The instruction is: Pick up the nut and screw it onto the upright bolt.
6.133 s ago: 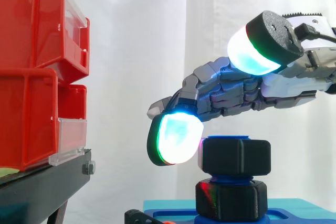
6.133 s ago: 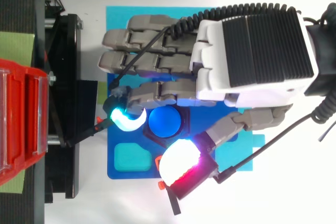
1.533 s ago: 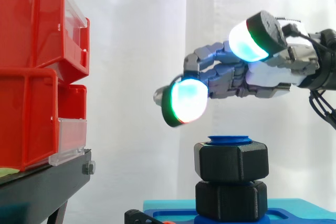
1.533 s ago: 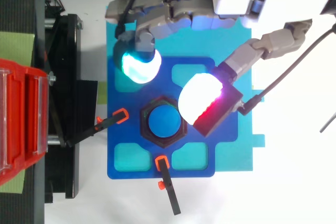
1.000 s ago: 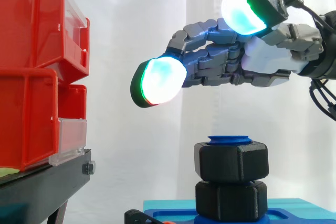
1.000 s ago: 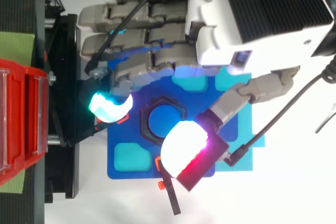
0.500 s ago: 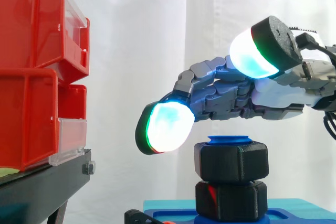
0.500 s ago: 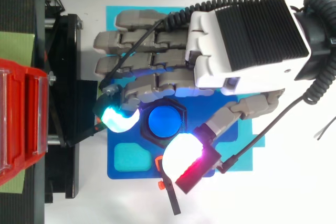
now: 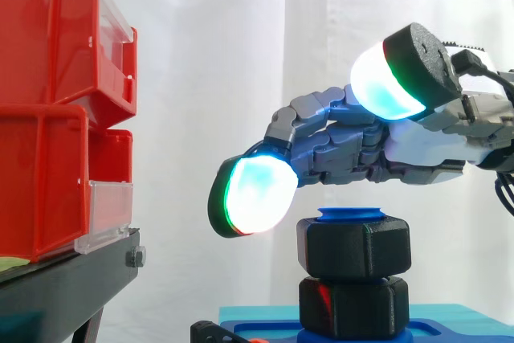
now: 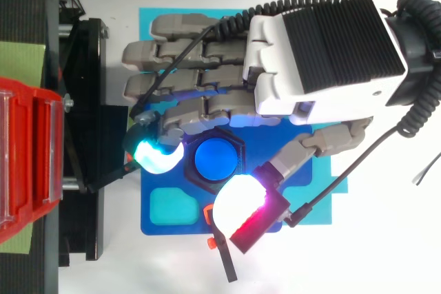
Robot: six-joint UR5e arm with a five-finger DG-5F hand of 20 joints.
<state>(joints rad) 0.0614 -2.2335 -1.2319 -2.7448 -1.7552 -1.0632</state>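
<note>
We judge the task nearly done: the nut (image 9: 354, 248) sits threaded on the bolt (image 10: 216, 159), just below our fingers (image 9: 250, 197), blue bolt top showing above it. The hand (image 9: 418, 146) hovers with fingers apart, holding nothing; perhaps some tightening remains.

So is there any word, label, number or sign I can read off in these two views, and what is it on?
None: no text, number or sign can be read in either view.
The clear label holder on the red bins is seen edge-on, so anything in it cannot be read.
The hand, nut, bolt and blue plate show no marking.
</note>
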